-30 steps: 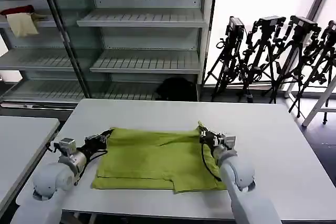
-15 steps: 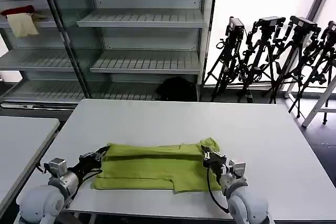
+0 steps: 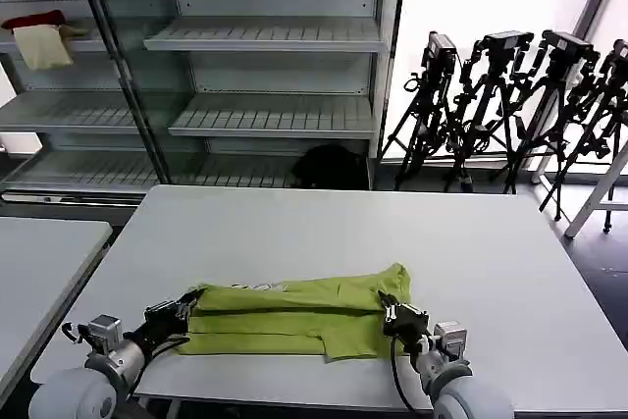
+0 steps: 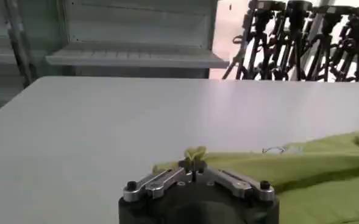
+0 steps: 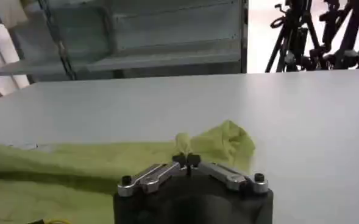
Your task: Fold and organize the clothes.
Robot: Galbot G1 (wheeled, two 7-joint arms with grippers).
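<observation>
The lime-green T-shirt [image 3: 294, 316] lies folded in a long band near the front edge of the white table [image 3: 324, 223], a small white print [image 3: 257, 288] showing on its top fold. My left gripper [image 3: 184, 308] is shut on the shirt's left edge; in the left wrist view a tuft of green cloth [image 4: 195, 153] sticks out between the closed fingertips of the left gripper [image 4: 194, 163]. My right gripper [image 3: 392, 312] is shut on the shirt's right edge, with a bunched green corner [image 5: 225, 141] just past the right gripper [image 5: 188, 161].
Grey shelving [image 3: 265, 46] stands behind the table, with a dark red cloth [image 3: 34, 19] and a cream cloth [image 3: 41, 46] on its upper left shelf. Black tripods [image 3: 510, 105] lean at the back right. A second table [image 3: 39, 262] stands to the left.
Both grippers have pulled the shirt's far edge toward the table's front, folding it over itself. The shirt went from a broad spread to a narrow band, and the white print now shows.
</observation>
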